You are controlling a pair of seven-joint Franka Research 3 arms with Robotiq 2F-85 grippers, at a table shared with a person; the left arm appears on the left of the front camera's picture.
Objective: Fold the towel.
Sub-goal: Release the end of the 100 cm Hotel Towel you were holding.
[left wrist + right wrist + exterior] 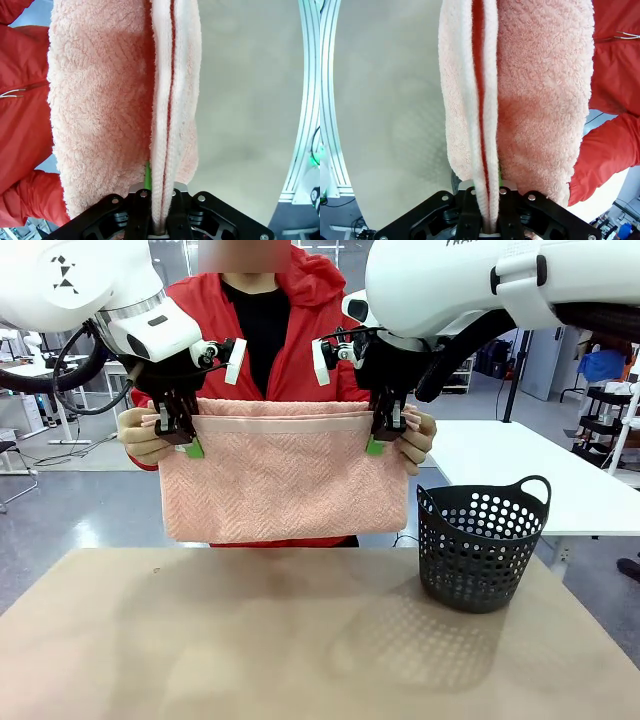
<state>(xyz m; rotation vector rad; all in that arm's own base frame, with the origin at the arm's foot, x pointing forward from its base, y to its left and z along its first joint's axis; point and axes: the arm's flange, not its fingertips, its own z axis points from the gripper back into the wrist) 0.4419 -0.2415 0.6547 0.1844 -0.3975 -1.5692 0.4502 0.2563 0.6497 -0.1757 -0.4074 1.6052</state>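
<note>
The towel (285,485) is salmon-pink with a zigzag herringbone weave and plain hem band; the perforated basket (480,545) is black; the tabletop (250,640) tan.

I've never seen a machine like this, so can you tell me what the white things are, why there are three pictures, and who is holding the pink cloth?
The white things are two robot arms. Each ends in a black pincer called a gripper. The big picture is taken from between the arms, looking across the table at a person in a red jacket. The left gripper and right gripper are both shut on the top edge of the pink towel, which hangs in the air above the table. The person's hands hold its corners too. A black basket stands on the table. The other two pictures come from cameras on the robot's wrists, looking along the pinched towel.
</note>
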